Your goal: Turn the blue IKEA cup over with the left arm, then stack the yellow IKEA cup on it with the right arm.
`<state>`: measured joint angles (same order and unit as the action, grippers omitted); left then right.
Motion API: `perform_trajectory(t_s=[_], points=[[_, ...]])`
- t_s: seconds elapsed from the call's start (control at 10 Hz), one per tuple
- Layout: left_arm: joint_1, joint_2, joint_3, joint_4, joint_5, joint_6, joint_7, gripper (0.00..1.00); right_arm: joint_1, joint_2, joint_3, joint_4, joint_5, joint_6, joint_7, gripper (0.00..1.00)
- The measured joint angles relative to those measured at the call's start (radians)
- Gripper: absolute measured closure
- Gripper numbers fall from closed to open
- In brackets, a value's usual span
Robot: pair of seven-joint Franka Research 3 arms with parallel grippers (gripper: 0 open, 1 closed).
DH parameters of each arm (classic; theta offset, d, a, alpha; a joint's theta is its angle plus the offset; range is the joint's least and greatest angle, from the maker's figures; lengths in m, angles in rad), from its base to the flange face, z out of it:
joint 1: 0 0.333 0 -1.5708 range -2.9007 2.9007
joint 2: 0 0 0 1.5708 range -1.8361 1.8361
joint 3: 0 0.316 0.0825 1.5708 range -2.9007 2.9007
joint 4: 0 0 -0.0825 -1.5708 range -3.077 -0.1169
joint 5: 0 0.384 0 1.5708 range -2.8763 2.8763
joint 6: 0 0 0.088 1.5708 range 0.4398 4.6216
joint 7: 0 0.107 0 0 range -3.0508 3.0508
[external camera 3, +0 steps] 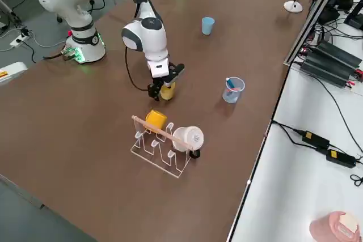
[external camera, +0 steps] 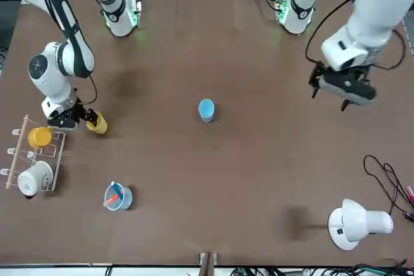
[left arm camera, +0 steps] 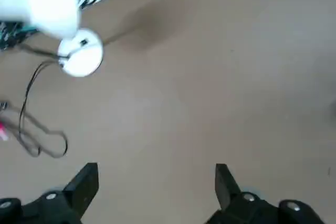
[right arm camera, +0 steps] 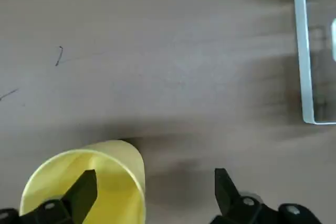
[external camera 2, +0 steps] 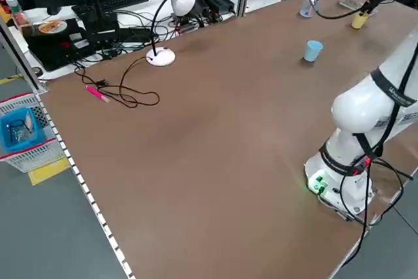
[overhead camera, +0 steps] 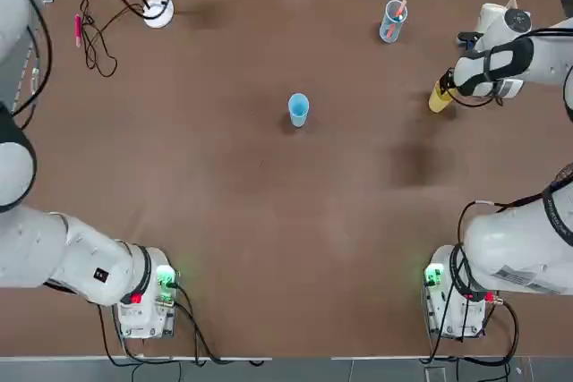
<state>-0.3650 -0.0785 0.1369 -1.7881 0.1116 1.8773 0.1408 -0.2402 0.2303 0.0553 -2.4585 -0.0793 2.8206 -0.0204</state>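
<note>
Spanning every view, the brown table [overhead camera: 224, 221] carries the two white arms, then the smaller things. The left arm [external camera: 369, 11] hangs high over its own side, well apart from the blue IKEA cup [overhead camera: 298, 109], which stands alone near the table's middle, mouth up in the front view, so it looks not yet turned over. The right arm [overhead camera: 501, 64] reaches to the far right, by the dish rack [external camera: 32, 156].

Risks, as I judge them: the right gripper [right arm camera: 152, 192] sits low at the yellow IKEA cup [right arm camera: 86, 182], and one finger [right arm camera: 84, 190] appears to lie over the cup's open mouth while the other stands outside the wall. A close from there would pinch the thin wall (a light tumbler) and could tip it or skid it toward the rack. Stacking before the blue cup is flipped would nest the cups rather than cap one.

The left gripper [left arm camera: 152, 192] has its jaws spread wide over bare table, holding nothing. The right jaws are likewise spread wide; I cannot tell whether a finger touches the yellow wall.
</note>
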Motion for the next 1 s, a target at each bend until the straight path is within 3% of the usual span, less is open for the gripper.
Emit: perform_trajectory(t_s=[0.3, 0.8, 1.0], points=[[0.144, -0.052, 0.001, 0.052, -0.101, -0.150, -0.014, 0.01, 0.000, 0.011, -0.001, 0.002, 0.000, 0.005, 0.000, 0.15], [0.182, -0.051, -0.005, 0.129, -0.126, -0.170, -0.024, 0.01, 0.000, 0.011, -0.001, 0.020, 0.001, -0.004, 0.073, 0.96], [0.183, -0.050, -0.005, 0.136, -0.122, -0.177, -0.025, 0.01, 0.002, 0.011, 0.001, 0.040, 0.001, -0.027, 0.089, 0.96]])
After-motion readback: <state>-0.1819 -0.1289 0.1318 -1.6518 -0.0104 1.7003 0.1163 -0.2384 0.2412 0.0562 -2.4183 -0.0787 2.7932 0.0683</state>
